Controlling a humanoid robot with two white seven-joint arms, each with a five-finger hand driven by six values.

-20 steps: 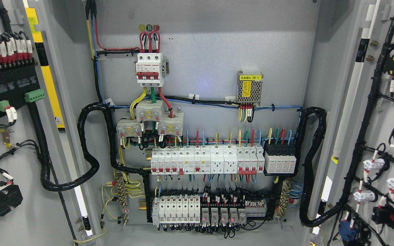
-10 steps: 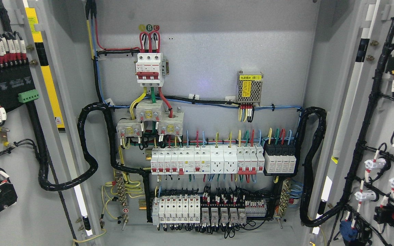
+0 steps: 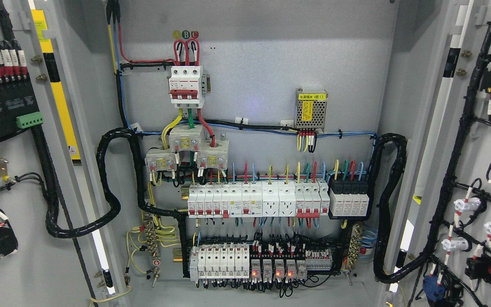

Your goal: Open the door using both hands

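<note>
Both doors of the grey electrical cabinet stand wide open. The left door (image 3: pixel 19 256) shows its inner face with a black terminal block and wiring along the picture's left edge. The right door (image 3: pixel 490 162) shows its inner face with black cable looms and white connectors at the right edge. Between them the cabinet's back panel (image 3: pixel 262 59) is fully exposed. Neither of my hands nor either arm appears in the head view.
On the back panel sit a three-pole breaker (image 3: pixel 187 87), a small power supply (image 3: pixel 310 108), a row of white breakers (image 3: pixel 256 200) and a lower row of relays (image 3: pixel 262 264) with red lights. Thick black cable bundles (image 3: pixel 107 187) loop to each door.
The left door has swung further outward, its terminal block and parts shifting to the left. The right door has barely moved. The relay lights are lit again.
</note>
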